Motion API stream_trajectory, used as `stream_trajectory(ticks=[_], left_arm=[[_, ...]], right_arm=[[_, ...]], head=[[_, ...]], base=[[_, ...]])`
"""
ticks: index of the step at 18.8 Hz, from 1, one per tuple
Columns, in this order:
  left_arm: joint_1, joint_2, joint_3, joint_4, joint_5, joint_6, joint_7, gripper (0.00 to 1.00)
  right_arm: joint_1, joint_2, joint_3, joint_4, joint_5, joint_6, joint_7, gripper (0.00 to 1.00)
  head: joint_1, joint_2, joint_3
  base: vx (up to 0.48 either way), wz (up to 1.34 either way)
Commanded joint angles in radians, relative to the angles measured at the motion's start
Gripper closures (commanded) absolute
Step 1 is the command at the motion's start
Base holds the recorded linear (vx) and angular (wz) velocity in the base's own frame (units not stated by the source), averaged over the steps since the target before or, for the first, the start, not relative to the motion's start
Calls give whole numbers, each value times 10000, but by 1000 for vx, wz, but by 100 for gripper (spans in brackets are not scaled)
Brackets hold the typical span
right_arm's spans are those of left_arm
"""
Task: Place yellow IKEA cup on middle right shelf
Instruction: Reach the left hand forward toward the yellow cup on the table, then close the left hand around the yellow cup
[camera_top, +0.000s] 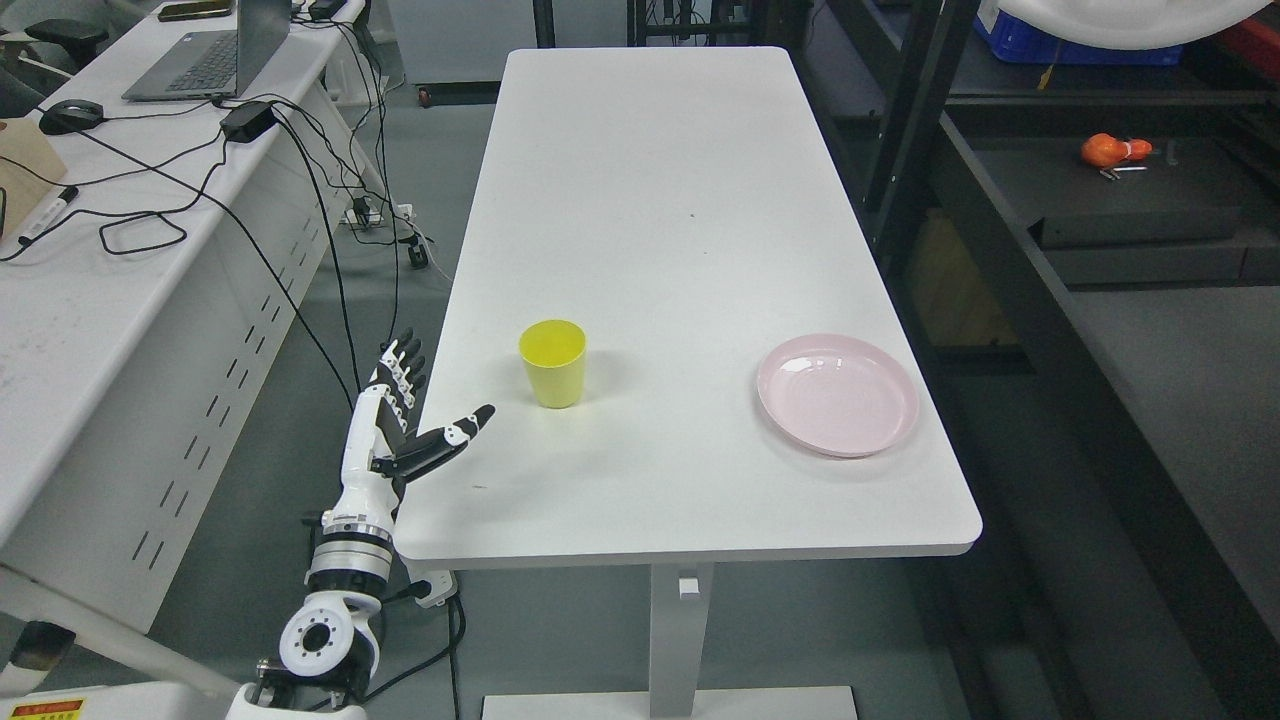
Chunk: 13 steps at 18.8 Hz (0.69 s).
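Head view, looking down on a white tabletop; yellow cup stands upright on it, mouth up, nothing visible inside, toward the 7 o'clock part of the surface; pink plate lies at 3 o'clock of the cup, well apart, near the right edge; nothing else on this tabletop.

Left hand hangs at the tabletop's left edge, at 8 o'clock of the cup; fingers spread wide and straight, pointing to 12 o'clock, thumb stretched toward 2 o'clock, its tip near the cup but apart from it; the hand holds nothing; forearm comes up from the lower left. Right arm not seen.

Dark shelving runs along the right side, at 3 o'clock of the tabletop; one lower board carries a small orange object; which level counts as the middle right shelf cannot be told from here. A second desk at 9 o'clock holds a laptop, a mouse and loose cables.

Progress, as a judgement: very early; no grasp made, cup not lifted, shelf not approached. Left to do: close the hand round the cup wall, lift it clear, carry it across past the plate to the shelving, set it upright, let go. The carry to the far side looks long for the left arm; the base may need to turn or move.
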<state>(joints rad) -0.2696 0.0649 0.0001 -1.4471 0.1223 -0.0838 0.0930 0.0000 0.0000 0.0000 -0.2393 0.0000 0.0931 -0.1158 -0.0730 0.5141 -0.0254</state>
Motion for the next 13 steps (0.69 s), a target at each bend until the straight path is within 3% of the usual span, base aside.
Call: stream_trajectory(ticks=[1,8,13], left_arm=[[-1214,-81,-124,2473,-26,-205,-10,1],[-3285,-96,-720,5034,-42,-190,-194,1],[-3501,-474,-1795,5175,-41,-190,-255,1]], right_arm=[[138,-175,169,0,-245,5,-8,1],[138,-175,169,0,-245,5,-8,1],[138,-175,169,0,-245,5,-8,1]], head=[[0,0,0],[0,0,0],[0,0,0]], base=[[0,0],[0,0],[0,0]])
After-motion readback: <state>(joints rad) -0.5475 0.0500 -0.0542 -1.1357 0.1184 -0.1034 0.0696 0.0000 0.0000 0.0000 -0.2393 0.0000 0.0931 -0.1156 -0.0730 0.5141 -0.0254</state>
